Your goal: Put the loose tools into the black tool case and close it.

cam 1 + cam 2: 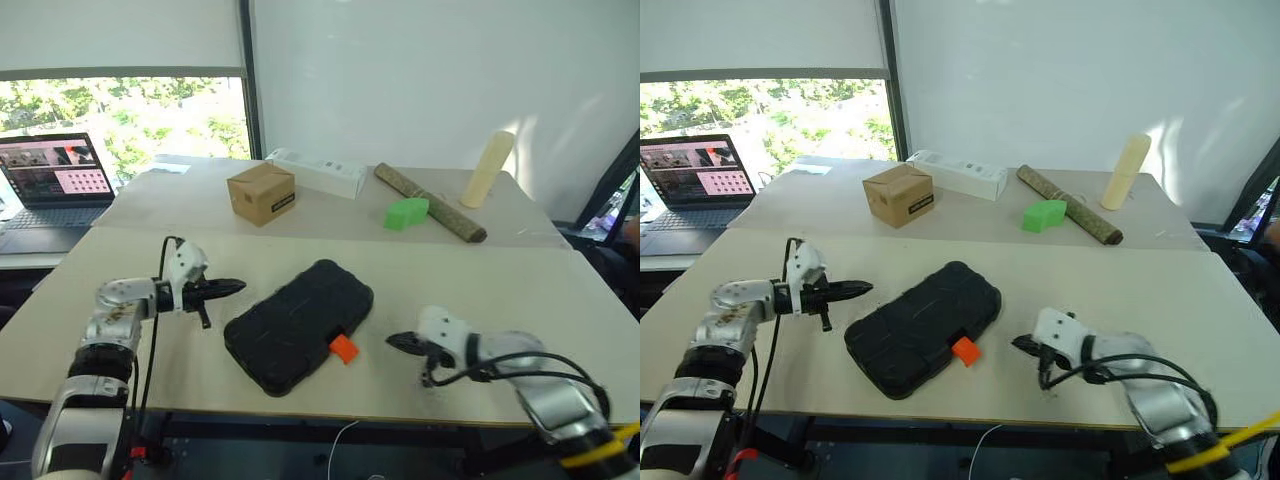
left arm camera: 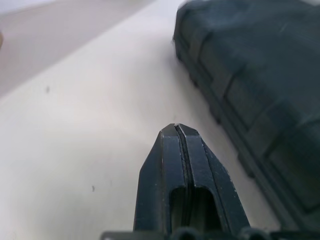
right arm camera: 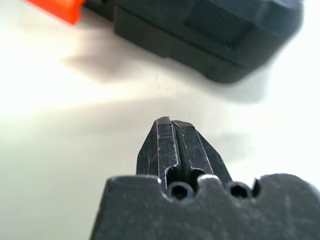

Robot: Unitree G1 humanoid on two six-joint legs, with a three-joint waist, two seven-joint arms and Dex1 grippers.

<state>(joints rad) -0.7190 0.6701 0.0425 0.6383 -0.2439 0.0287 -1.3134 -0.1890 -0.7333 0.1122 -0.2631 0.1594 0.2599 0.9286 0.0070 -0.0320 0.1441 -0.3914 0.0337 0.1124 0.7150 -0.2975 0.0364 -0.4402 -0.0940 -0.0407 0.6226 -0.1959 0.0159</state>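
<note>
The black tool case (image 1: 298,325) lies closed and flat in the middle of the near table, its orange latch (image 1: 343,348) sticking out of the near right edge. My left gripper (image 1: 238,287) is shut, just left of the case, with its tips pointing at the case's far left corner and a small gap between. My right gripper (image 1: 392,341) is shut and empty, a little right of the latch and pointing at it. In the wrist views, the left fingers (image 2: 167,150) and the right fingers (image 3: 165,140) press together with nothing between them. The loose tools are out of view.
On the far table stand a brown cardboard box (image 1: 261,193), a long white box (image 1: 318,172), a green block (image 1: 405,212), a brown bark-like stick (image 1: 430,203) and a cream cylinder (image 1: 487,168). A laptop (image 1: 52,190) sits open at the far left.
</note>
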